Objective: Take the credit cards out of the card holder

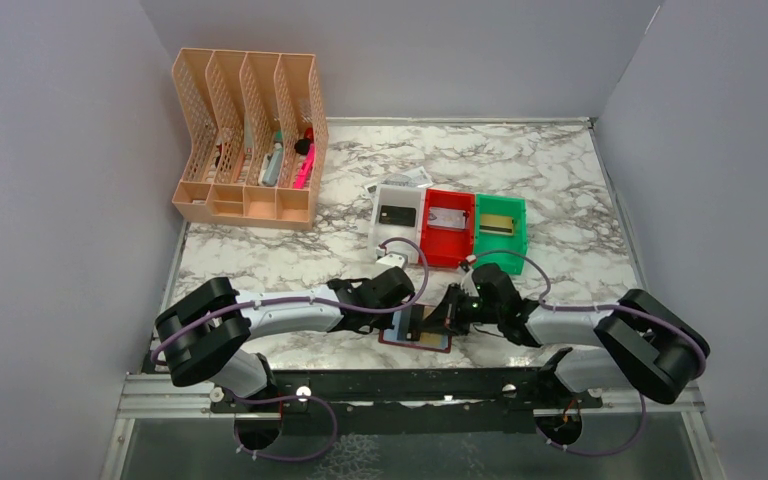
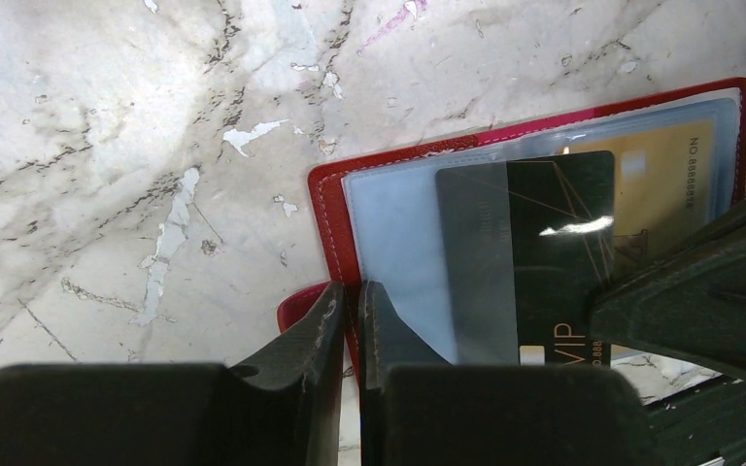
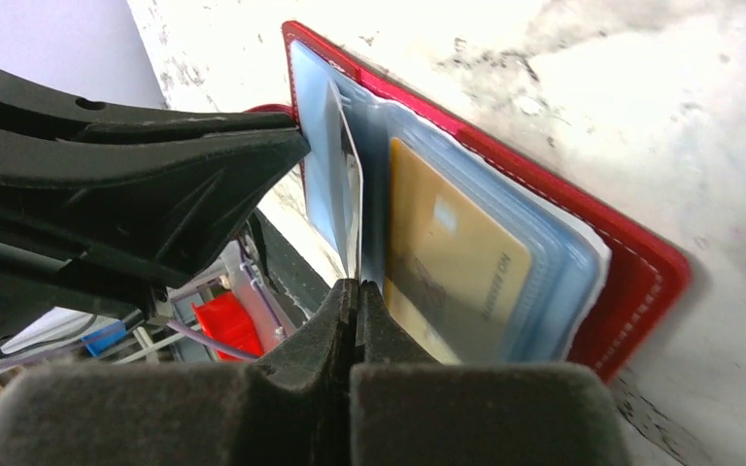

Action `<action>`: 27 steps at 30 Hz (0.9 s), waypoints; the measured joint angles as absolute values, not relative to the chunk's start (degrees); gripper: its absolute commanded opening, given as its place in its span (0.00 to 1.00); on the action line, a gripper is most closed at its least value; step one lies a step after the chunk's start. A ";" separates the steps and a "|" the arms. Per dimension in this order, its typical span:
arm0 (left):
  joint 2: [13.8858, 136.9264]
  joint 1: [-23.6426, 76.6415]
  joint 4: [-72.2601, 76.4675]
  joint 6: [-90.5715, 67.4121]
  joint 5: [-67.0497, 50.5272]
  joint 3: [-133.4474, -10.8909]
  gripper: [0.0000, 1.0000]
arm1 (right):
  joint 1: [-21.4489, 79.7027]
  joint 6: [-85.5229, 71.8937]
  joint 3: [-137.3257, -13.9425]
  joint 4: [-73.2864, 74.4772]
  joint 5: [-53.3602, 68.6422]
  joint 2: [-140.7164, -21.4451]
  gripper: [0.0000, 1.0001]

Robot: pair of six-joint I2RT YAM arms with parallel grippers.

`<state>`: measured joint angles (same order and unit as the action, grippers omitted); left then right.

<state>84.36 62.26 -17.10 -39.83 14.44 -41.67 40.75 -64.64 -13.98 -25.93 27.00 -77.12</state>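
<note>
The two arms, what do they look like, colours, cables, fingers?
Both the left arm and right arm have pale grey links between bulky black joints, with thin purple cables looping along them. Each ends in matte black tapered fingers.

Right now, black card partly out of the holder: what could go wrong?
Right gripper pinches only the thin edge of the black card; it could slip free. Left gripper clamps just the edge of the holder, so the holder may lift or skid with the card. The gold card sits in the next sleeve and might drag along.
</note>
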 measured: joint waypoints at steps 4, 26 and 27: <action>84.31 62.26 -17.12 -39.86 14.50 -41.67 0.13 | 40.73 -64.45 -12.47 -23.53 25.76 -74.08 0.01; 74.89 62.35 -13.10 -40.42 10.41 -41.30 0.46 | 40.49 -64.45 -11.70 -20.88 24.62 -72.51 0.01; 74.94 62.35 -11.20 -40.45 8.97 -40.73 0.44 | 40.49 -64.45 -11.70 -20.86 24.62 -72.51 0.01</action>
<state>74.94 62.35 -11.20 -40.45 8.97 -40.73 40.49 -64.45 -11.70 -20.86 24.62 -72.51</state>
